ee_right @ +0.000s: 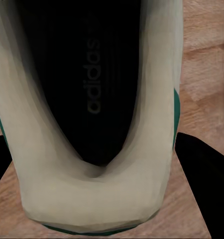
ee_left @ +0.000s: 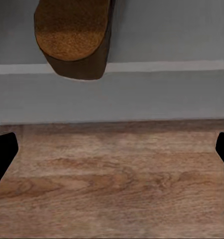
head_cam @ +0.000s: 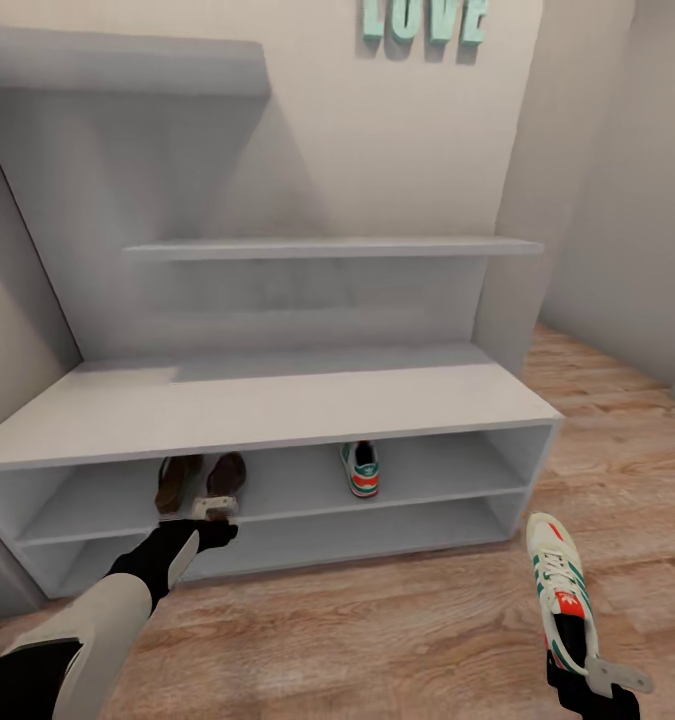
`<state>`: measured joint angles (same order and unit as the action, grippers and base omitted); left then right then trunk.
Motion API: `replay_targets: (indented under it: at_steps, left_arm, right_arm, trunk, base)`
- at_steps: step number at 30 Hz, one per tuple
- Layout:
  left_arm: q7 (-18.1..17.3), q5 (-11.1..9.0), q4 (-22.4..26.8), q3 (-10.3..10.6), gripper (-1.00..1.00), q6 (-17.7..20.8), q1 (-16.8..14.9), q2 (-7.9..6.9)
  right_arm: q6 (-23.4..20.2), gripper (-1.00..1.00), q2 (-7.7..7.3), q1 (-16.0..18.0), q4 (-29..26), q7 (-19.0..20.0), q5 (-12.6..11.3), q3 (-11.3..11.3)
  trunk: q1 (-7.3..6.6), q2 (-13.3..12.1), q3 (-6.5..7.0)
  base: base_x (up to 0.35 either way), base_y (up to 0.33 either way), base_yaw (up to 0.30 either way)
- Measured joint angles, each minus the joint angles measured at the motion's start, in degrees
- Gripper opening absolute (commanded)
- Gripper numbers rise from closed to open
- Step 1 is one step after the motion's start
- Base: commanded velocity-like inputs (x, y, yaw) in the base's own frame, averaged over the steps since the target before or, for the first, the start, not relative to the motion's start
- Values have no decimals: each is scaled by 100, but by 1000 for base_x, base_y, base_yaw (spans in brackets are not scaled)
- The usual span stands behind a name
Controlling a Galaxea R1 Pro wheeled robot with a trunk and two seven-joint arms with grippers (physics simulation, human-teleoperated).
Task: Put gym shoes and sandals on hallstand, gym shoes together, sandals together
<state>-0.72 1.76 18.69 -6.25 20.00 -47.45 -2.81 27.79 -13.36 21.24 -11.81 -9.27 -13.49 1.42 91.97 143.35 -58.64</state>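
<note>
Sneaker [head_cam: 562,590] in right pincer [head_cam: 587,680] — beside hallstand [head_cam: 277,410]

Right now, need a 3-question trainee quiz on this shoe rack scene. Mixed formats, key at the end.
1. True or false: both dark brown leather sandals lie on the upper open shelf of the pale-grey hallstand.
2. Which gripper holds the white sneaker with green stripes? A) left B) right C) neither
3. Fill in: the other white gym shoe with the orange-red heel sits on the ____ shelf.

Key:
1. True.
2. B. The right gripper grips the sneaker at its heel, over the wood-plank floor; the left gripper is open, by the sandals.
3. Upper.
</note>
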Motion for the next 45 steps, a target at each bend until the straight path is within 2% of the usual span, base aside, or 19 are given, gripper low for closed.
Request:
replay_targets:
  at_steps: [5, 7, 9, 11, 19, 22, 28, 32, 33, 34, 36, 39, 45]
  left_arm:
    - [0, 0, 0, 7, 100, -8, 10, 0]
    - [-4, 0, -7, 8, 100, -109, 34, -2]
    - [-16, 4, -25, 4, 100, -397, 72, -17]
    - [-52, -4, -44, 3, 100, -756, 261, -68]
    - [-110, -36, -40, -2, 100, -1609, 976, -185]
    - [-124, -39, -44, -2, 100, -1861, 1188, -199]
    - [-147, -45, -51, -1, 100, -2688, 1754, -212]
    - [-171, -44, -46, 1, 100, -2951, 2034, -213]
    - [-310, -42, -27, -1, 100, -3208, 2316, -229]
    - [-574, -99, -77, -125, 100, -3660, 2698, -411]
    - [-675, -193, -88, -166, 100, -3727, 2765, -476]
    - [-1003, -504, -56, -247, 100, -3787, 2979, -630]
    - [-1315, -624, -39, -262, 100, -3800, 3019, -700]
  right_arm:
    - [0, -100, 0, 0, 0, 0, 0, 0]
    - [0, -100, 0, 0, 1, 0, 0, 0]
    - [0, -100, 0, 0, 2, 0, 0, 1]
    - [0, -100, 0, 0, 2, 0, -1, 1]
    - [2, -100, 0, 0, 2, 0, -1, 0]
    - [5, -100, 3, 0, 2, 1, -1, 1]
    - [7, -100, 8, 0, 1, 1, 1, -2]
    - [17, -100, 5, 0, 15, 12, 6, -2]
    - [23, -100, 1, -3, 170, 23, -7, 3]
    - [27, -100, 6, -2, 316, 30, -5, 4]
    - [26, -100, 8, 0, 326, 36, 9, 16]
    - [27, -100, 11, 0, 327, 26, -3, 14]
    - [29, -100, 10, 0, 327, 22, -8, 14]
  trunk:
    - [0, 0, 0]
    - [0, 0, 0]
    - [0, 0, 0]
    - [0, 0, -1]
    - [0, 0, -1]
    - [-1, 0, -1]
    - [-3, 0, -1]
    - [-3, 0, -1]
    - [-3, 0, -1]
    - [-2, 0, -1]
    - [-3, 0, 0]
    - [-3, 0, 0]
    - [-3, 0, 0]
  base:
    - [-281, -203, 0]
    - [-280, -205, 0]
    - [-280, -205, 0]
    - [-280, -206, 0]
    - [-270, -202, 0]
    - [-167, -167, 0]
    - [-50, -99, 0]
    - [-8, -21, 0]
    - [0, 0, 0]
    - [0, 0, 0]
    - [0, 0, 0]
    - [0, -17, 0]
    - [0, -173, 0]
